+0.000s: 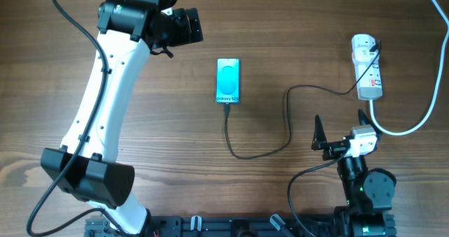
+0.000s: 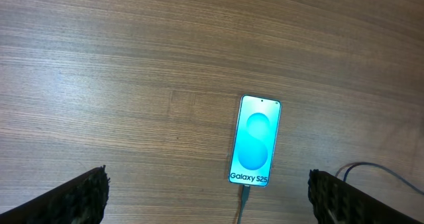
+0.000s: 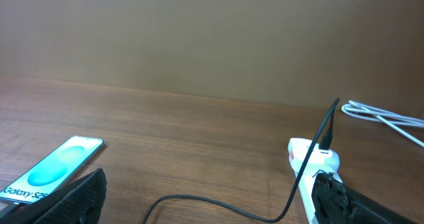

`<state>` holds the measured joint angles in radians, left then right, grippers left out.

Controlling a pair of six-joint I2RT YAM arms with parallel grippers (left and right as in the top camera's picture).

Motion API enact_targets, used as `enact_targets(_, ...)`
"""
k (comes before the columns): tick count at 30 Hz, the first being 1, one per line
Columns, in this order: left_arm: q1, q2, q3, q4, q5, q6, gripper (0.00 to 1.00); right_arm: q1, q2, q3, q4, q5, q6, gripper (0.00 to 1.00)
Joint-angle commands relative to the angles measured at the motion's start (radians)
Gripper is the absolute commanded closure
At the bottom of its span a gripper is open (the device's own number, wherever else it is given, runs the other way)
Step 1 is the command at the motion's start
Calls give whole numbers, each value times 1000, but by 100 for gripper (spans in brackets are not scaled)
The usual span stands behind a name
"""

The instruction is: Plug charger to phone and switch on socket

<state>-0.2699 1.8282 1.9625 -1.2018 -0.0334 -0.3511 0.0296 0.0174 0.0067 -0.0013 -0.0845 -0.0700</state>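
1. You have the small, flat phone with the glossy turquoise face and a white text strip [image 1: 228,80] lying flat near the middle of the brown wood-grain table [image 1: 295,26], between the two arms.
2. The thin black charger cable [image 1: 261,154] runs from the phone's lower end in a loose loop to the elongated white plastic socket block [image 1: 367,74] on the right. Its tip looks seated in the phone, but it is too small to be sure.
3. The left jaws are spread wide over the table beside the phone, holding nothing. The right jaws are also wide open and empty, near the socket.
4. Expect the cable to be limp and light, so if you must reseat it, grip the stiff connector tip. The phone is slick and will likely slide if the cable is tugged.
5. The socket is hard, smooth and light. Press its switch straight down, or it may skid on its thick white lead [image 1: 414,125].
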Motion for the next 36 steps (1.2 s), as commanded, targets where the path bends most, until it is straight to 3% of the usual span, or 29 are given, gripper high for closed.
enact_targets(1, -1, 6, -6, 1, -13, -9, 0, -4, -14, -2, 2, 17, -8, 0)
enact_targets(20, -1, 6, -6, 1, -13, -9, 0, -4, -14, -2, 2, 17, -9, 0)
enact_targets(25, 3, 6, -6, 5, -96, 79, 0, -4, -14, -2, 2, 17, -9, 0)
enact_targets(36, 2, -35, -42, -95, -91, 77, 0, -4, -14, -2, 2, 17, -8, 0)
